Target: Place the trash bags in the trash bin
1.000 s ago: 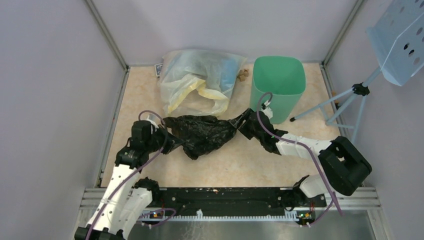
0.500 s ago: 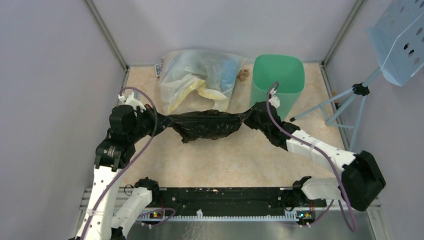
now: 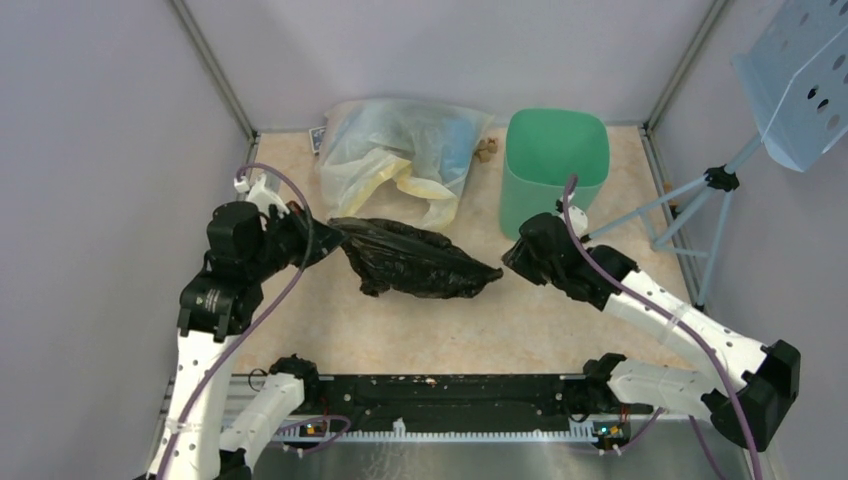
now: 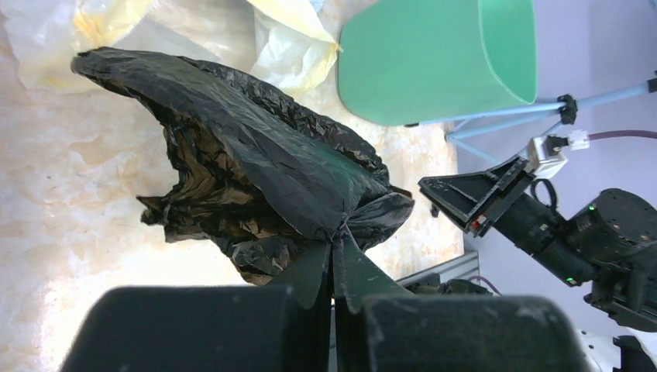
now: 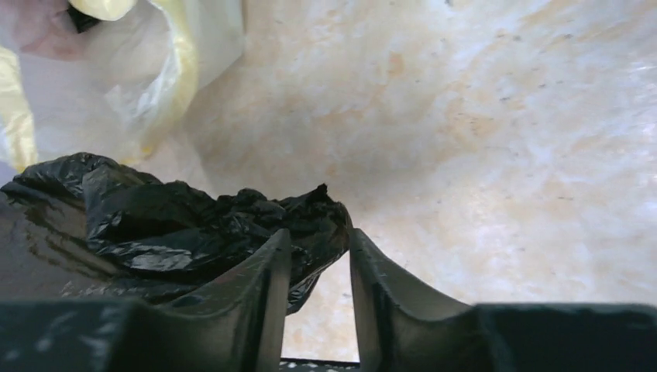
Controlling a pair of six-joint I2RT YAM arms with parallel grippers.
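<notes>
The black bag (image 3: 415,262) is pinched at one end by the closed left claw (image 4: 335,252) and hangs above the table (image 3: 480,320), left of the green bin (image 3: 555,150). The right claw (image 5: 319,236) is held slightly open and empty, beside the bag's other end.

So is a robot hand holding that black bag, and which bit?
Yes. The left gripper pinches the black trash bag by a bunched bit at its end. The right gripper is open, holding nothing.
</notes>
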